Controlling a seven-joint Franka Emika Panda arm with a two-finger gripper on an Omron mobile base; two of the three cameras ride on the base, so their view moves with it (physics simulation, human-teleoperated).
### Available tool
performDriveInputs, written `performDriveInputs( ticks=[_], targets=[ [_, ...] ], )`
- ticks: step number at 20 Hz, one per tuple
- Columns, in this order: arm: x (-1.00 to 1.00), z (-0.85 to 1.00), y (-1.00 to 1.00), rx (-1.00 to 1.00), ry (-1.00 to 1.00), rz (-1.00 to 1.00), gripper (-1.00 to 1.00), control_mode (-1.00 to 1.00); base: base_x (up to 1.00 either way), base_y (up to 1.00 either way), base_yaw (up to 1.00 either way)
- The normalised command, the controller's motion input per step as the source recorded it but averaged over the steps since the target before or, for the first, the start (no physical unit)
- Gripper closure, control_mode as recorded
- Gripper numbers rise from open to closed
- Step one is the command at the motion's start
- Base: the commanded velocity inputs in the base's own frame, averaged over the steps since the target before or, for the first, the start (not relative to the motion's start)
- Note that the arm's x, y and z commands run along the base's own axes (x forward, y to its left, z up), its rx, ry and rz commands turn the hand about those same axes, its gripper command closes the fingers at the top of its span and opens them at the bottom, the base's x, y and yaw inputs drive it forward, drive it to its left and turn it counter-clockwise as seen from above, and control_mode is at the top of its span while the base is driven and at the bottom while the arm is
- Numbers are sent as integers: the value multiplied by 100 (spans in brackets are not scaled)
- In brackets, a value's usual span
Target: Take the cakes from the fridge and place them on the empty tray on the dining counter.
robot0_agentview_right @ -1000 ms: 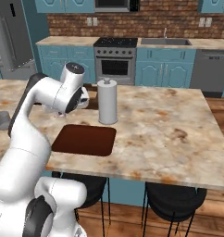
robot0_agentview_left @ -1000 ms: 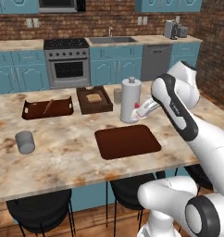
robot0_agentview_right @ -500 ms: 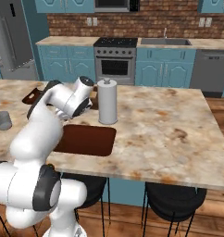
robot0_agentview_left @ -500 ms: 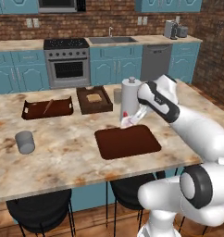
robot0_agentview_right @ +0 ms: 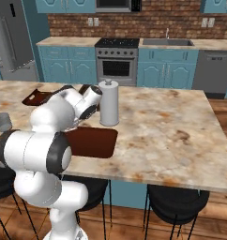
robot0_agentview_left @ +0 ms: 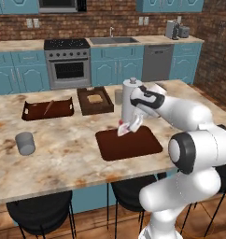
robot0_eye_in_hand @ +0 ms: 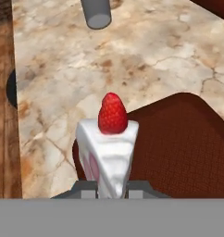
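My gripper [robot0_agentview_left: 129,125] is shut on one of the cakes [robot0_agentview_left: 123,129], a small white wedge. In the hand view the cake [robot0_eye_in_hand: 108,149] stands upright between the finger tips, with a red berry on top. It hangs just above the far left edge of the empty tray [robot0_agentview_left: 129,143], a flat dark reddish-brown rectangle on the dining counter [robot0_agentview_left: 63,140]. The tray [robot0_eye_in_hand: 178,148] lies bare under and to the right of the wedge. The grey fridge [robot0_agentview_right: 12,37] stands far off at the back left, its door closed.
A white paper-towel roll [robot0_agentview_left: 129,99] stands right behind the tray, close to the hand. A grey cup [robot0_agentview_left: 25,143] sits at the counter's left. Further back lie a handled brown tray [robot0_agentview_left: 47,109] and a bread tray [robot0_agentview_left: 95,99]. Black stools [robot0_agentview_left: 40,212] stand under the counter's near edge.
The arm has swung left and down from beside the paper-towel roll, carrying the cake to just over the tray's far edge. The jaws stayed shut on it.
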Motion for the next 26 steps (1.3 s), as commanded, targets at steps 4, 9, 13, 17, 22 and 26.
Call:
performDriveInputs(
  ticks=[4, 9, 13, 17, 22, 26],
  targets=[
    [54, -48, 18, 0, -2, 18, 100, -100, 0, 0, 0],
    [21, -40, 27, 5, -6, 16, 100, -100, 0, 0, 0],
    [28, -34, 29, 9, -5, 12, 100, -100, 0, 0, 0],
    [28, -30, 22, 7, -5, 8, 100, -100, 0, 0, 0],
    [35, -31, 3, 3, -6, 6, 100, -100, 0, 0, 0],
    [31, -36, 0, 2, -2, 5, 100, -100, 0, 0, 0]
  ],
)
